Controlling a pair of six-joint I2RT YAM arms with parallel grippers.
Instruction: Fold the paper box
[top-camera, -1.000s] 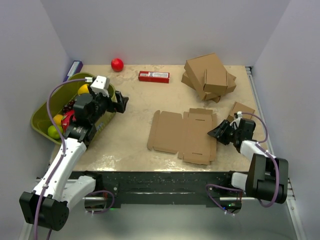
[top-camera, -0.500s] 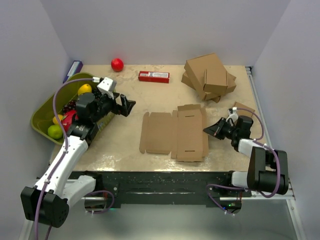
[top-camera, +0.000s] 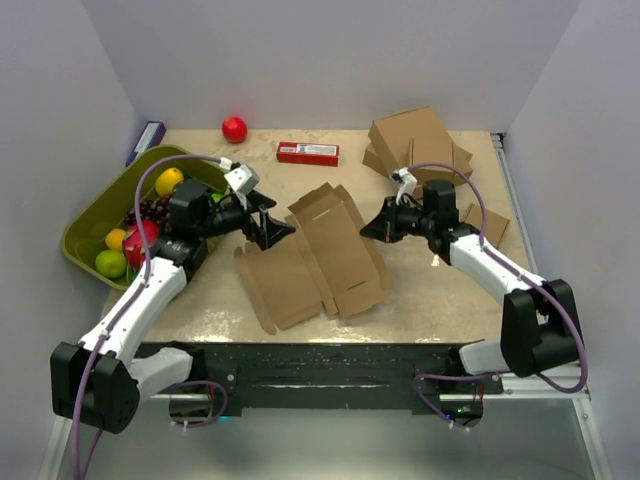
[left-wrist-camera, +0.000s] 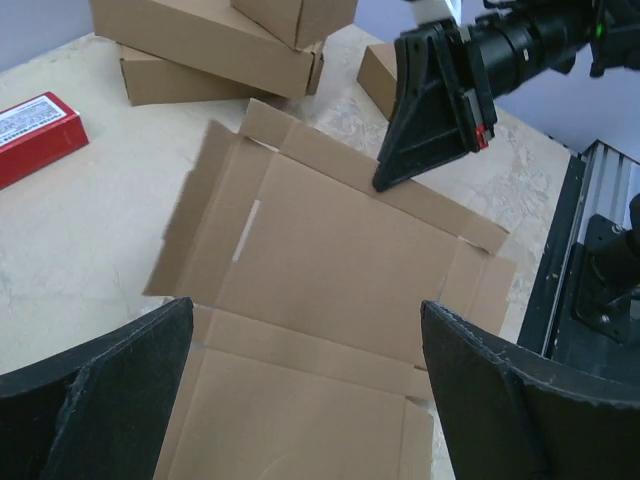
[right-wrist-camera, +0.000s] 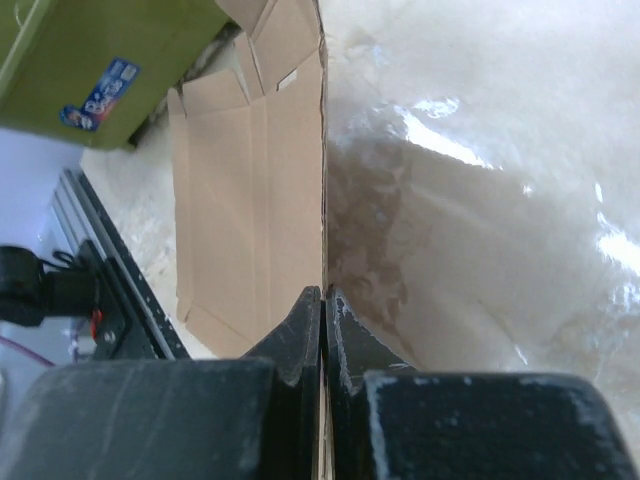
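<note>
Left jaws wide — right jaws pinched

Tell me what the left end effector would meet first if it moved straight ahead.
The left end effector would probably meet the cardboard sheet first, although the depth is unclear.

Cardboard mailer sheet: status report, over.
Right hand shut on edge of flat brown cardboard mailer sheet. Left hand open above it. Sheet unfolded. Stacked brown boxes behind, apart.
</note>
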